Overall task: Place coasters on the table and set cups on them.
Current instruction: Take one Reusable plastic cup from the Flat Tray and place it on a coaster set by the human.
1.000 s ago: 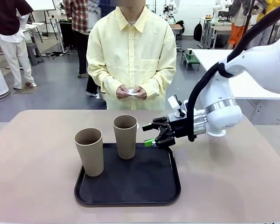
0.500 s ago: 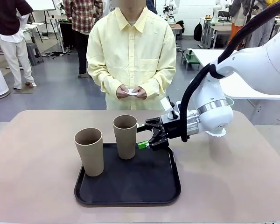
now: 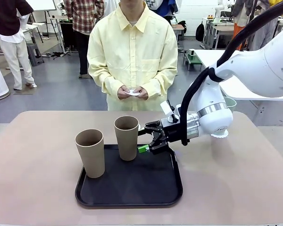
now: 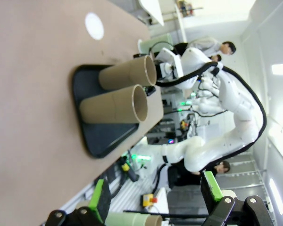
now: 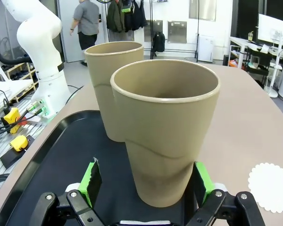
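We see the right gripper (image 3: 142, 140) reaching in sideways over the black tray (image 3: 132, 190). Its fingers are spread wide on either side of the far tan cup (image 3: 126, 137) and not closed on it. The second tan cup (image 3: 90, 153) stands at the tray's left edge. One lacy white coaster (image 5: 270, 181) lies on the beige table (image 3: 33, 165) beside the tray. The left gripper (image 4: 154, 197) hovers off the table's side, fingers apart. The person's hands (image 3: 132, 92) hold something small and white.
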### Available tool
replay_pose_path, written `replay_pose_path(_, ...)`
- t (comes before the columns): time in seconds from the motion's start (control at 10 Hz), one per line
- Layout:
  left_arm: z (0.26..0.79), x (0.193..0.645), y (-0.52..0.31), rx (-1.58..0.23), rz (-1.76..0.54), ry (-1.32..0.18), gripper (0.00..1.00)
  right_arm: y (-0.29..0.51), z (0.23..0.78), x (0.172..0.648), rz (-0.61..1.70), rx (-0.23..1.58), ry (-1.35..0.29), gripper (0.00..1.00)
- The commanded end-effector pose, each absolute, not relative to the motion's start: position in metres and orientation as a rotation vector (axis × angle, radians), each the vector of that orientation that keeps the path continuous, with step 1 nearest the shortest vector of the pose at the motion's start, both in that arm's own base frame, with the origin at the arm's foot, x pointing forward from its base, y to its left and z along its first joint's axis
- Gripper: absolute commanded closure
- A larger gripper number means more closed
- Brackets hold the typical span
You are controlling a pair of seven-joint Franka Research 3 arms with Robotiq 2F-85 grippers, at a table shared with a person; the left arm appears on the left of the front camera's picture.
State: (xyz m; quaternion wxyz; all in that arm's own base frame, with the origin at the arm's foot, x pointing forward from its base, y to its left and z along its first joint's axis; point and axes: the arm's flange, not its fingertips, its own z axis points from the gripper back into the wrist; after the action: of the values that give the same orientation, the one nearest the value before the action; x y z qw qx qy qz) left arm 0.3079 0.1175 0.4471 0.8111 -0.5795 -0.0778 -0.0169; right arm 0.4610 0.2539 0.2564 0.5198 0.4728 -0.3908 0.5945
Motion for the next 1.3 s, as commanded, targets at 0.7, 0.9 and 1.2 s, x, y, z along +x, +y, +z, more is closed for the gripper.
replay_pose_path(0.7, 0.448, 0.308, 0.118, -1.250, -0.037, -0.176, 0.00, 0.286, 0.229, 0.473, 1.433, 1.114, -0.943, 0.00)
replay_pose_path(0.9, 0.448, 0.308, 0.118, -1.250, -0.037, -0.176, 0.00, 0.293, 0.227, 0.474, 1.441, 1.116, -0.943, 0.00)
replay_pose_path(1.2, 0.448, 0.308, 0.118, -1.250, -0.037, -0.176, 0.00, 0.301, 0.223, 0.476, 1.447, 1.122, -0.946, 0.00)
